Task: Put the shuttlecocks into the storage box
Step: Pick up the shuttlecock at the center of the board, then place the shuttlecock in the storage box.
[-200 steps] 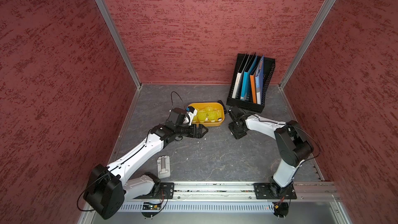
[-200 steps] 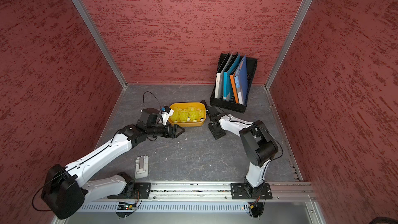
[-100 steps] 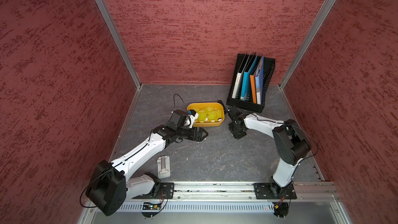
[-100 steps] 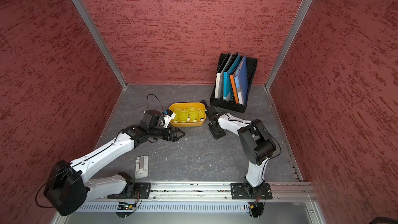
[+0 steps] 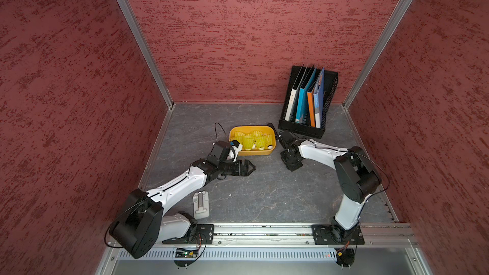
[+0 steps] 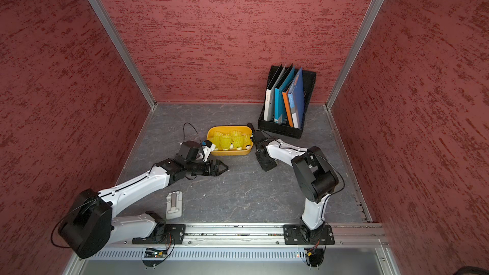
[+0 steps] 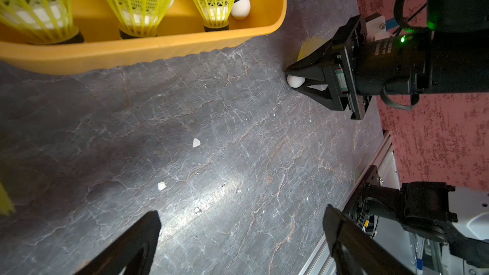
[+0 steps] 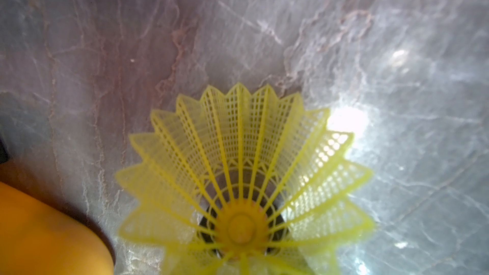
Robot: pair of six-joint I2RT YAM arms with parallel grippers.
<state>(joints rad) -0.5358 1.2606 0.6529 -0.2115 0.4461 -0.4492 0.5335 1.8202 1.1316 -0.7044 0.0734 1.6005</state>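
Drew left gripper (image 5: 250,167) lower in frame, off the storage box (image 5: 252,127), jaws wide, empty. Narrowed right gripper (image 7: 293,80) about white tip of upright shuttlecock (image 8: 238,160), just right of box; grip not certain.

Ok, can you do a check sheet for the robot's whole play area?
Surface: dark stone-look mat, few white crumbs.
Job's things: storage box holds several shuttlecocks, most standing tip-down; two loose shuttlecocks on the mat beside it.
Clutter: file rack with folders, grey clip.
Tools: left tool open, empty; right tool pinching one loose shuttlecock's white tip.
Cables: black loop by left wrist.
Surroundings: red walls, metal rail.
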